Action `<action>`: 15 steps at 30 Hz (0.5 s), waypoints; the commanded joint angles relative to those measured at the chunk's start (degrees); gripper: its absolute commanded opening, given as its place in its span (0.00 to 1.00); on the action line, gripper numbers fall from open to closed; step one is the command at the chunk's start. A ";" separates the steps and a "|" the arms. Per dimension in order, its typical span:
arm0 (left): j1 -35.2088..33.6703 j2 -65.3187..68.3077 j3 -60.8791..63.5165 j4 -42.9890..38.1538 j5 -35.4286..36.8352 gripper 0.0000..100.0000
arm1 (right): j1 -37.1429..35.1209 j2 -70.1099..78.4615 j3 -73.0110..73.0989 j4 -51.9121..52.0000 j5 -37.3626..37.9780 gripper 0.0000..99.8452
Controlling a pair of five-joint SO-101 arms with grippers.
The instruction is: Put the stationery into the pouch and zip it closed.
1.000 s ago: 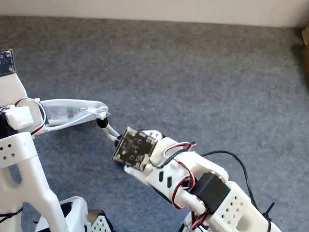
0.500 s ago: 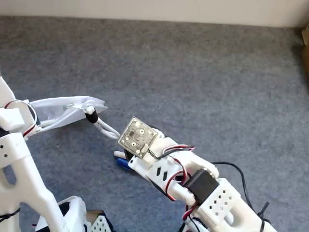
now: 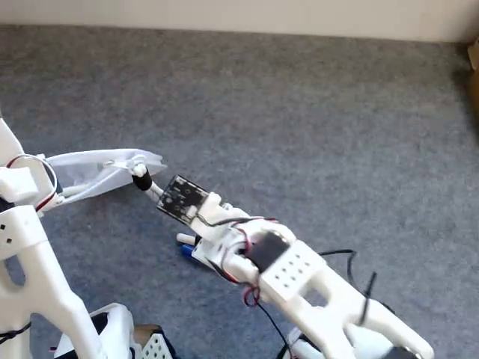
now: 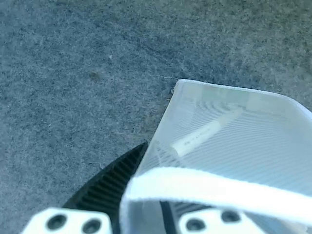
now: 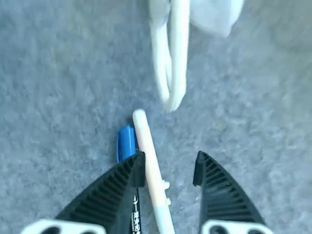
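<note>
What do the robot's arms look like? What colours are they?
The left arm and right arm are chunky white plastic with red and black wires. The right arm carries a dark square circuit board near its wrist. The right tool has black ridged fingers on a white base.

"Where's the pouch point(image 3: 93, 170)?"
"Nine o'clock in the high view. It's white see-through mesh, with a pen inside point(image 4: 204, 134) and its cord loop point(image 5: 179, 58) trailing toward four."
"Loose stationery?"
"On the carpet at seven o'clock, a white pen point(image 5: 148, 161) and a blue-capped pen point(image 5: 126, 144), side by side."
</note>
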State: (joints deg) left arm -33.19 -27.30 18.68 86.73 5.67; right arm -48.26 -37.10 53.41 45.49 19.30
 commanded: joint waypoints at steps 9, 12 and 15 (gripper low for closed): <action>-1.19 1.89 2.24 -0.97 0.53 0.01 | 0.57 16.40 -11.38 -1.10 -0.35 0.15; -1.19 1.89 2.24 -0.97 0.53 0.01 | 0.57 18.86 -12.44 -1.10 -0.35 0.15; -1.19 1.89 2.24 -0.97 0.53 0.01 | -0.13 21.14 -13.23 -1.10 -0.35 0.15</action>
State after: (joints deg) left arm -33.19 -27.30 18.68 86.73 5.67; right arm -48.26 -16.35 44.35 45.14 19.30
